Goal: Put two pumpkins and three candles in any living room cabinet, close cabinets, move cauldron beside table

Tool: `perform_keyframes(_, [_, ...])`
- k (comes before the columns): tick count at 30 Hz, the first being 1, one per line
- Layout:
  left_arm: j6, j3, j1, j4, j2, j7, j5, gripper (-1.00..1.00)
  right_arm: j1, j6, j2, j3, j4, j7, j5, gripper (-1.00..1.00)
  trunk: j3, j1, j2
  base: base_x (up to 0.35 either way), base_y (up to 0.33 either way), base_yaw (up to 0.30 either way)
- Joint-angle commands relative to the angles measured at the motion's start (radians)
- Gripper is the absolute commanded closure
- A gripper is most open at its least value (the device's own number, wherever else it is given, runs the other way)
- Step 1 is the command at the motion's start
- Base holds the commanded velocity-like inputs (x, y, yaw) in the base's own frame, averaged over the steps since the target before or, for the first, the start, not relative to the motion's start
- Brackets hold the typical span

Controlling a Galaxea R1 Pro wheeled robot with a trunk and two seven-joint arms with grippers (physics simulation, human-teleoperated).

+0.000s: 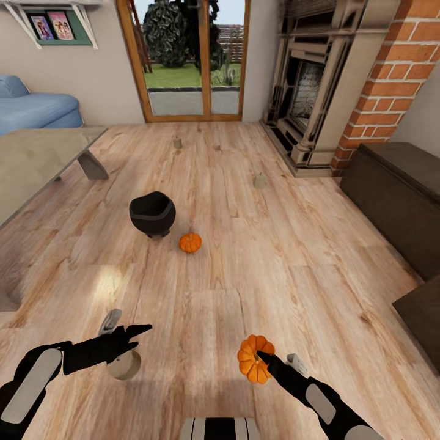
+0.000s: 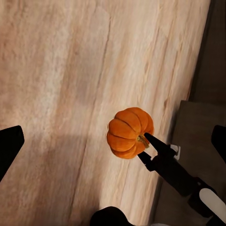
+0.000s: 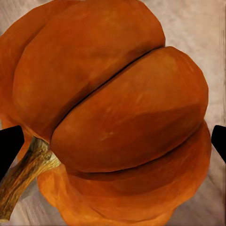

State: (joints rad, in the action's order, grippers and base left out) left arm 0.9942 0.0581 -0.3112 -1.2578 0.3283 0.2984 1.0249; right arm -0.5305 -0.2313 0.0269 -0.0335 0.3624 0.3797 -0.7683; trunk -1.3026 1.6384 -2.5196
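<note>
The step in hand looks like stowing a pumpkin: the right claw [image 1: 261, 357] is at the near pumpkin [image 1: 255, 359], its dark finger lying across the ribs by the stem. The fingertips sit wide at the edges of the right wrist view with the fruit between them, so I cannot tell whether it is truly clamped or only cradled.

The left claw [image 1: 125, 342] hangs near left with fingers apart, just above a candle [image 1: 124, 365].

Next, I judge, the pumpkin must travel right to the dark cabinet [image 1: 397, 195], whose front already stands partly open.

Counted: two pumpkins, the second [image 1: 190, 242] beside the cauldron [image 1: 152, 213] at mid-floor; three candles, two far off [image 1: 177, 142] [image 1: 260, 180]; one cauldron, near the tabletop [image 1: 36, 162] at left.
</note>
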Motion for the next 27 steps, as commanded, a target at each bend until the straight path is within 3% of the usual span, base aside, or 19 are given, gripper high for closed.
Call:
perform_keyframes(1, [0.004, 0.002, 0.000, 0.000, 0.000, 0.009, -0.008, -1.00, 0.000, -0.005, 0.001, -0.004, 0.000, 0.001, -0.009, 1.00, 0.004, -0.001, 0.000, 0.000, 0.000, -0.225])
perform_keyframes(27, [0.003, 0.000, 0.000, -0.001, 0.001, 0.010, -0.007, -1.00, 0.000, -0.006, -0.001, -0.005, 0.001, 0.001, -0.009, 1.00, 0.104, -0.012, 0.006, 0.000, 0.000, -0.047])
